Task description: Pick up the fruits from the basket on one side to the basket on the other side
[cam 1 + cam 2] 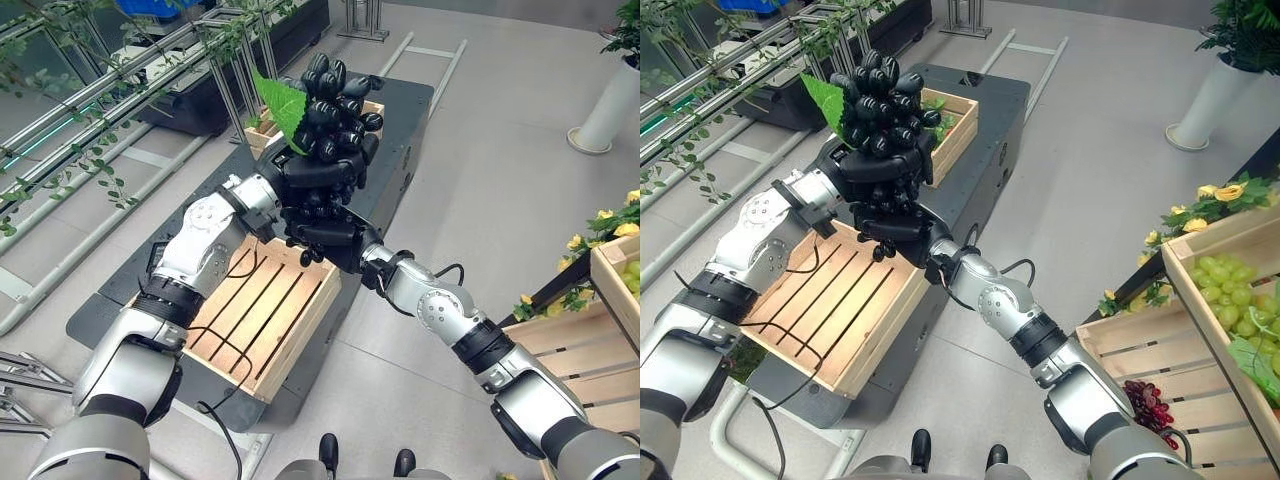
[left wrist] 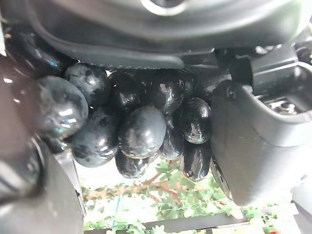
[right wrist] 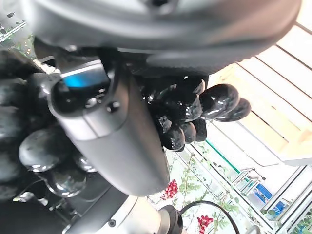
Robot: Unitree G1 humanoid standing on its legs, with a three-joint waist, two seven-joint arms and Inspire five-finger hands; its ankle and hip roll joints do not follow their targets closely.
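Observation:
A bunch of black grapes [image 1: 335, 105] with a green leaf [image 1: 283, 105] is held up in the air between both hands. My left hand [image 1: 315, 172] is curled round the bunch's lower part; up close the grapes [image 2: 141, 131] press against its thumb [image 2: 258, 146]. Just beneath it, my right hand [image 1: 328, 236] also grips the bunch, with a few grapes [image 3: 214, 100] sticking out past its thumb [image 3: 117, 136]. Below the hands an empty wooden slatted basket [image 1: 262, 318] rests on a dark cart [image 1: 400, 120].
A second wooden box [image 1: 958, 118] with greenery sits at the cart's far end. At the right stand wooden crates with green grapes [image 1: 1230, 290], red grapes [image 1: 1150, 400] and yellow flowers [image 1: 1220, 192]. Metal rails with vines [image 1: 80, 110] run along the left.

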